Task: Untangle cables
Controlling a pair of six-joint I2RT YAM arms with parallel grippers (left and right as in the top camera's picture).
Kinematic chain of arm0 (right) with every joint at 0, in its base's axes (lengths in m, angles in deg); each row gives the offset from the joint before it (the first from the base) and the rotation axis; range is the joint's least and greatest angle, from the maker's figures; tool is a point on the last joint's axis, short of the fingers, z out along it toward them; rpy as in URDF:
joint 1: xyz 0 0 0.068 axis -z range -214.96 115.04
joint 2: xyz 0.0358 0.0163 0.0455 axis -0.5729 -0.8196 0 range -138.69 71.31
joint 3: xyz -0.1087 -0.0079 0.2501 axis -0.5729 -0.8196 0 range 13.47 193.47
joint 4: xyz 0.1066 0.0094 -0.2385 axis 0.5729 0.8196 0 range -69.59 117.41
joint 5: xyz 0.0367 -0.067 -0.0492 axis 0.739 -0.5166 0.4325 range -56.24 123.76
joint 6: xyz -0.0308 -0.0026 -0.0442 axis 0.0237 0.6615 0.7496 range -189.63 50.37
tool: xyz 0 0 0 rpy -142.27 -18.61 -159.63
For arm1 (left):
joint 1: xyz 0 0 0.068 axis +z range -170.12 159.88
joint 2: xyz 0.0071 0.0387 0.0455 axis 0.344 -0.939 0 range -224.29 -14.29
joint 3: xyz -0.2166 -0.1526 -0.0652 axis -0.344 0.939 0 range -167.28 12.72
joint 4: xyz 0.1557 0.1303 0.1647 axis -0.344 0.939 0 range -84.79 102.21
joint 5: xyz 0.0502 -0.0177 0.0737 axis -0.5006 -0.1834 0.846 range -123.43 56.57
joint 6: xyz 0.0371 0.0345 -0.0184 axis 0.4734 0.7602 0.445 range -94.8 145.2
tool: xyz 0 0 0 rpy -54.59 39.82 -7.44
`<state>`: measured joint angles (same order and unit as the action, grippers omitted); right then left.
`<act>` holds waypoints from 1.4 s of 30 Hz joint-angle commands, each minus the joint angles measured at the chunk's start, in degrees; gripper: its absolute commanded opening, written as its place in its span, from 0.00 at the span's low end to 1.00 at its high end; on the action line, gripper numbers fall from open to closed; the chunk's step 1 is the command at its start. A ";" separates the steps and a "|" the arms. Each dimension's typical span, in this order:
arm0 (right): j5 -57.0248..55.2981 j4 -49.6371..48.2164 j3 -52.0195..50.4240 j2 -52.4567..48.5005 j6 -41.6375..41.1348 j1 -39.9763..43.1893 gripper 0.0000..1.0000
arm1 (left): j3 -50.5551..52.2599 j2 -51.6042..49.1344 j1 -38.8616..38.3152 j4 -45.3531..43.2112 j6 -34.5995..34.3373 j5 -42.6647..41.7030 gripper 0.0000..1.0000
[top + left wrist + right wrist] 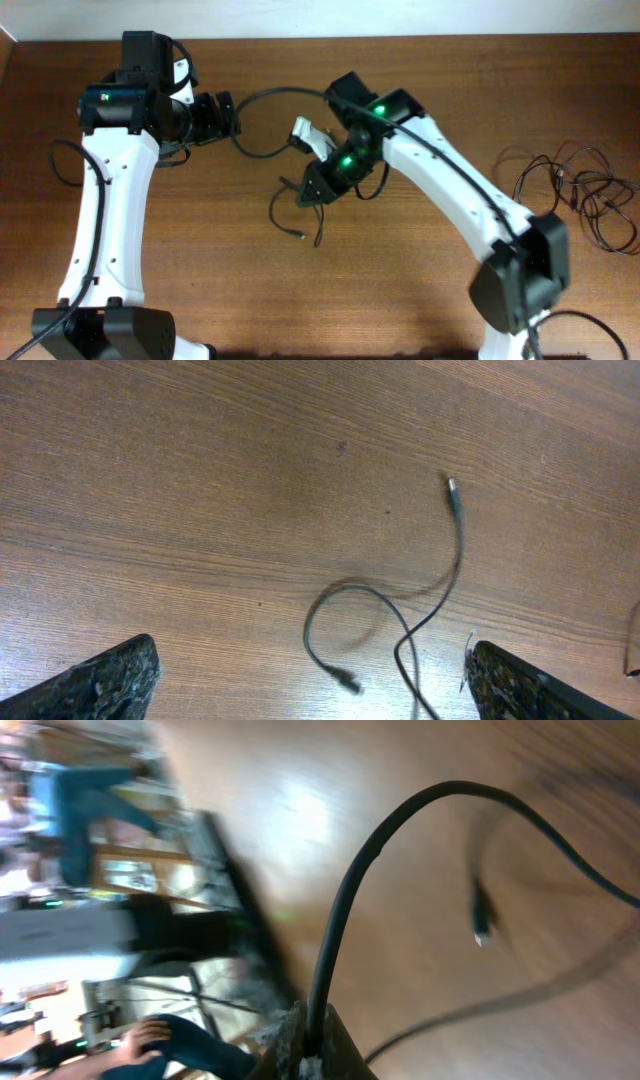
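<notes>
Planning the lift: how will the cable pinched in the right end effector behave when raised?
Probably floppy: the cable arcs from the shut right end effector in loose curves. Likely light, being thin. The small plug beside it may drag or swing.

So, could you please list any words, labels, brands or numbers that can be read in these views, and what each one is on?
No text can be read in any view.
White arm casings: no lettering, only green lights.
Background room in the right wrist view: too blurred to read anything.
Table and cable: no markings visible.
</notes>
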<state>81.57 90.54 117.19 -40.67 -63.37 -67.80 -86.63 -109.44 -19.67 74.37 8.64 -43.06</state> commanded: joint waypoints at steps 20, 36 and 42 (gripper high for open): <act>13.00 -13.00 -24.83 0.96 -0.44 13.75 0.04 | -0.44 -0.13 0.09 -0.11 -0.13 0.26 0.99; -21.97 -24.90 -39.23 0.96 -21.09 18.99 0.11 | -0.44 -0.13 0.09 -0.11 -0.15 0.26 0.99; -23.21 -21.44 -35.69 1.05 -21.97 18.99 0.22 | -0.44 -0.13 0.11 -0.11 -0.15 0.26 0.99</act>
<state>61.77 66.65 78.57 -39.45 -84.00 -49.02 -86.63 -109.44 -19.67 74.35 8.64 -43.06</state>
